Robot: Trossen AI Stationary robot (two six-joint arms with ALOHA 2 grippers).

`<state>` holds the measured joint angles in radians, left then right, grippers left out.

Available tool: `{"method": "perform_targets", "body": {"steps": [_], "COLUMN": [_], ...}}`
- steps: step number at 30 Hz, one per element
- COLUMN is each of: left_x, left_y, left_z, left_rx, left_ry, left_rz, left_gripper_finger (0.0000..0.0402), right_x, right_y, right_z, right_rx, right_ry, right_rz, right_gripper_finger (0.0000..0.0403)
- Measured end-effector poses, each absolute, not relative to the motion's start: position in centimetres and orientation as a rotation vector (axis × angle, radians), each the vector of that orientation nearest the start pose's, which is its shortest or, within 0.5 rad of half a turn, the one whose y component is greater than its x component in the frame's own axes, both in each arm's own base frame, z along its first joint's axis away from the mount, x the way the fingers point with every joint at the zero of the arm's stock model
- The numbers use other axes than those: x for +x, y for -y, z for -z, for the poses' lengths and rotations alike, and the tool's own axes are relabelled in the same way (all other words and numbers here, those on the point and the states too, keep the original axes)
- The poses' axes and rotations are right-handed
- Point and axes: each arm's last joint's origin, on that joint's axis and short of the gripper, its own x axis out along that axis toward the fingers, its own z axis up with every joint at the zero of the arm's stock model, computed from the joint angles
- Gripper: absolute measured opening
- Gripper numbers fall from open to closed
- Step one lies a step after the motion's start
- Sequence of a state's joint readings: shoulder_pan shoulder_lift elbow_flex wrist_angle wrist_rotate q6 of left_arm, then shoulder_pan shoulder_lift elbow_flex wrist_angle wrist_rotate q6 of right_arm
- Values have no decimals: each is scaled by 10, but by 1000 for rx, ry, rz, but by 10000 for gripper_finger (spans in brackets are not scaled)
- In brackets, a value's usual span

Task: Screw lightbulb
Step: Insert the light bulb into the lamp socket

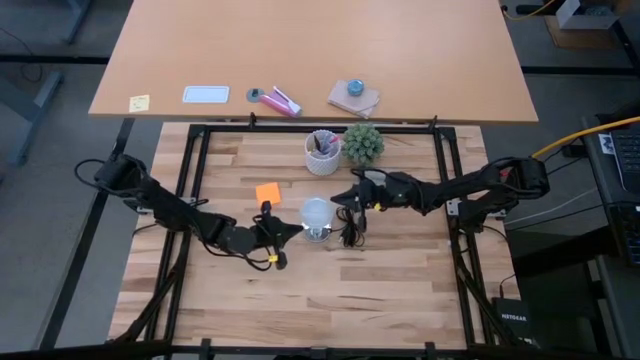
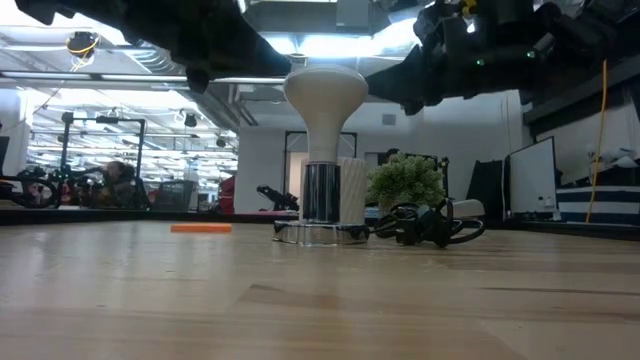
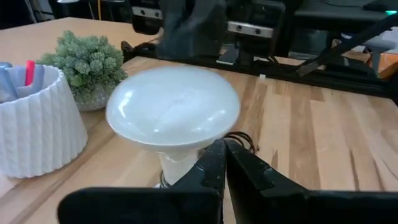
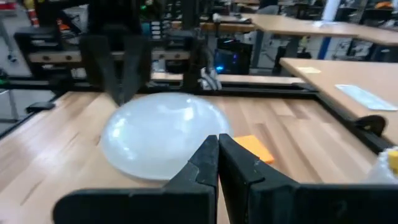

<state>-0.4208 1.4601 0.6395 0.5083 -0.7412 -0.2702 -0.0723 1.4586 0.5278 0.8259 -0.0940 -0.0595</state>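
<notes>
1. Left gripper (image 3: 221, 163): clenched on nothing, fingers pressed together, tips just beside the lightbulb (image 1: 316, 212) below its dome. In the high view it sits on the bulb's left side.
2. Right gripper (image 4: 217, 155): also clenched and empty, tips close to the dome's edge, opposite the left one. In the high view it lies just right of the bulb.
3. Lightbulb: stands upright on its screw base in the metal socket (image 2: 321, 192), near the middle of the tabletop (image 1: 380, 300). How deep the thread sits cannot be told.
4. Black cord (image 2: 430, 224) lies bunched right of the socket.
5. Behind: white ribbed cup (image 1: 322, 153) with pens, small potted plant (image 1: 363, 143); an orange note (image 1: 268, 192) left of the bulb.
6. Risk, as judged: neither gripper grasps the bulb, so a sideways nudge from closed fingers could tip bulb and socket, since the socket looks unanchored. Snagging the cord would drag the socket. Turning without steadying the socket would likely spin both together.
</notes>
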Motion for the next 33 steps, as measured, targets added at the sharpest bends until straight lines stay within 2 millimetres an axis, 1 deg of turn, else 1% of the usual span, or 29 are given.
{"method": "perform_targets", "body": {"steps": [7, 14, 33], "left_x": [272, 272, 270], "left_y": [94, 93, 89], "left_z": [-200, -199, -199], "left_rx": [-88, -84, -52], "left_ry": [-213, -219, -193], "left_rz": [-370, -374, -538], "left_gripper_finger": [5, 5, 5], "right_x": [280, 279, 278], "right_y": [16, 15, 11], "right_z": [-189, -189, -188], "right_rx": [-40, -37, -21], "right_ry": [-171, -169, -172], "right_rz": [-52, -93, -252], "right_gripper_finger": [12, 12, 12]}}
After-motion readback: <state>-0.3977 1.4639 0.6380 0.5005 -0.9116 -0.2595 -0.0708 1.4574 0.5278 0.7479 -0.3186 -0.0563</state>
